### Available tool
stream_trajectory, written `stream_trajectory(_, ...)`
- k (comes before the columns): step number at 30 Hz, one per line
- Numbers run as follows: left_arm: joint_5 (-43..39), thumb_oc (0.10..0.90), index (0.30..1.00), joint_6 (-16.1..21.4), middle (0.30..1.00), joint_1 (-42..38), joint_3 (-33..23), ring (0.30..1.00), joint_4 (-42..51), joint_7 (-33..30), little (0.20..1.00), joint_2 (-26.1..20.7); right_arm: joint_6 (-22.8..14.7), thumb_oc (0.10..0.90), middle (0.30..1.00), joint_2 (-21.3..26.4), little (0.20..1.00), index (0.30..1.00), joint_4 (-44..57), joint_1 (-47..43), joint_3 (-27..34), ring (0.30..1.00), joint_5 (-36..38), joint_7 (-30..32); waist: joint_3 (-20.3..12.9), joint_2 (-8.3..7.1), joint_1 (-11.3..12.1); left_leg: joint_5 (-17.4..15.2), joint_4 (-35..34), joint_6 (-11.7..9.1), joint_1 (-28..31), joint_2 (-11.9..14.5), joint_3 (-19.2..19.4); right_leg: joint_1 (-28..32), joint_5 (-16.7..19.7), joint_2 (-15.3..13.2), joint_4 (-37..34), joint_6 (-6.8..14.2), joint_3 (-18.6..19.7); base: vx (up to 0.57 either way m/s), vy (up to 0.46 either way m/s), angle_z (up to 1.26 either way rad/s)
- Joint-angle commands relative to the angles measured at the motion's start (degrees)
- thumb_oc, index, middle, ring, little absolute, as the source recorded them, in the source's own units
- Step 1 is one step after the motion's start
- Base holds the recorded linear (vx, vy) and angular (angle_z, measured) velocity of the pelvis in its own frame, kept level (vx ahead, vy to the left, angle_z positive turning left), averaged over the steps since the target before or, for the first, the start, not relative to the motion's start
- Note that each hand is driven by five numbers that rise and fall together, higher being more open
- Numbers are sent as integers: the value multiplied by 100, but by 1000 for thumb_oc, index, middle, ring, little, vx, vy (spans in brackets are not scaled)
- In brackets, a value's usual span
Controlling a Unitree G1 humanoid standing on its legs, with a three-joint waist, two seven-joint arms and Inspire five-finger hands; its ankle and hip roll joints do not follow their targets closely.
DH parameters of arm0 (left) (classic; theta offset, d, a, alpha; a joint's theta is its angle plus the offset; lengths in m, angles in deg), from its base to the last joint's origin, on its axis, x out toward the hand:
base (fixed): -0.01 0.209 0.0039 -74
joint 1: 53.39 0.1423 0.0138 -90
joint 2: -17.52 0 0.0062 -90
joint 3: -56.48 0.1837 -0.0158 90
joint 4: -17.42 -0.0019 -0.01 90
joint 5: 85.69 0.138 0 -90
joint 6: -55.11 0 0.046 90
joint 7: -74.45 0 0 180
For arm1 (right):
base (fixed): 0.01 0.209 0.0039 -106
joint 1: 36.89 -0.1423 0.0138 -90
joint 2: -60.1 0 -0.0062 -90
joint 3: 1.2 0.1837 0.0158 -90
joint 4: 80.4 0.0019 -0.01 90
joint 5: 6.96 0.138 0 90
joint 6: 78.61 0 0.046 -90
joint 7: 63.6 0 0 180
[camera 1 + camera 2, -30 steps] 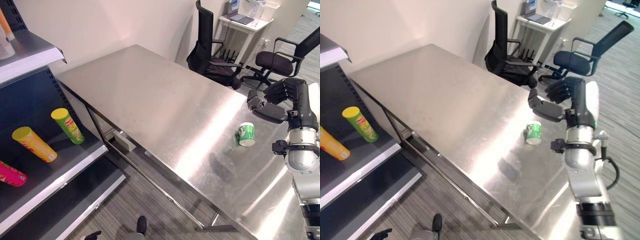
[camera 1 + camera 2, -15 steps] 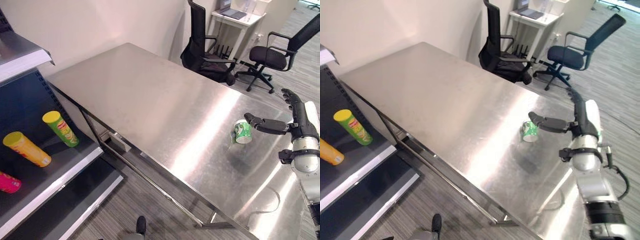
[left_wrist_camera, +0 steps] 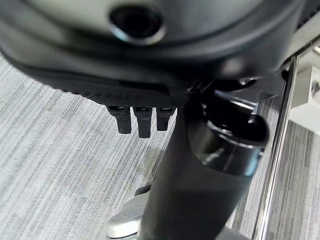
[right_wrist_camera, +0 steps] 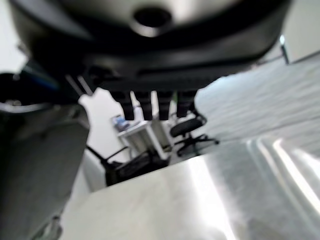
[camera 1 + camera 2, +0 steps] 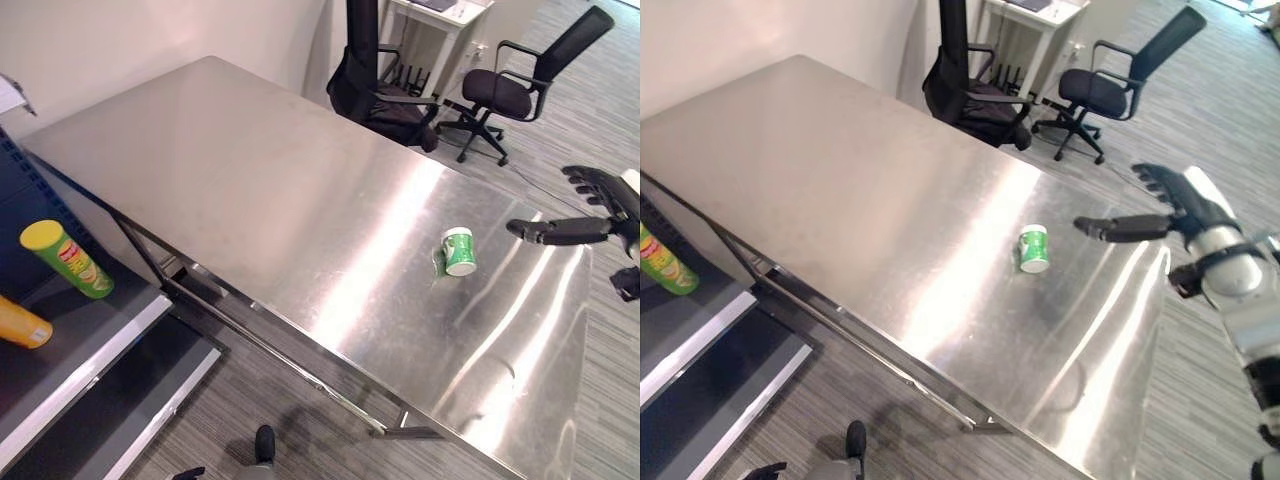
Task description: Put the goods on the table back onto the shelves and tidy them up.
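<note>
A small green can with a white lid [image 5: 458, 250] lies on its side on the steel table [image 5: 250, 180], toward its right end. My right hand [image 5: 590, 215] hovers to the right of the can, near the table's far right corner. It is open, fingers spread and thumb pointing at the can with a clear gap between them; the can [image 5: 1034, 248] and the right hand [image 5: 1180, 205] stand apart in the right eye view too. My left hand [image 3: 210, 165] hangs over the grey floor beside a table leg, fingers relaxed and holding nothing.
A shelf [image 5: 70, 340] stands at the left with a green tube [image 5: 65, 258] and a yellow tube [image 5: 20, 322] standing on it. Two black office chairs [image 5: 385, 80] [image 5: 510, 85] and a white desk stand behind the table.
The camera has swung to the right. My right hand has gone from curled above the can to spread open, and has drawn away to the can's right.
</note>
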Motion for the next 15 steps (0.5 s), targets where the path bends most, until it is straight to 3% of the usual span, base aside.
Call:
stream_trajectory(1,145,800,900,139,900,-16,292,900,-111,96,900,-218,-165,800,900,716,900,900,-38,-968,-374,900,409,4,-499,51,322,-703,196,-657,396,610,-6,-706,447,-274,280,360,-32,-7,53,-9)
stream_trajectory(10,141,800,900,130,900,-152,401,900,-5,167,900,-318,49,800,900,1189,900,900,188,-2405,-2019,900,430,-391,-417,3,235,-725,162,-613,389,532,39,-801,522,-367,364,431,16,-10,54,-2)
stream_trajectory(15,193,800,900,106,900,-192,435,900,-52,190,900,-309,159,800,900,1224,900,900,243,-2864,-2529,900,166,-511,-362,-34,196,-762,167,-573,400,504,64,-853,577,-416,415,475,56,-6,60,-7)
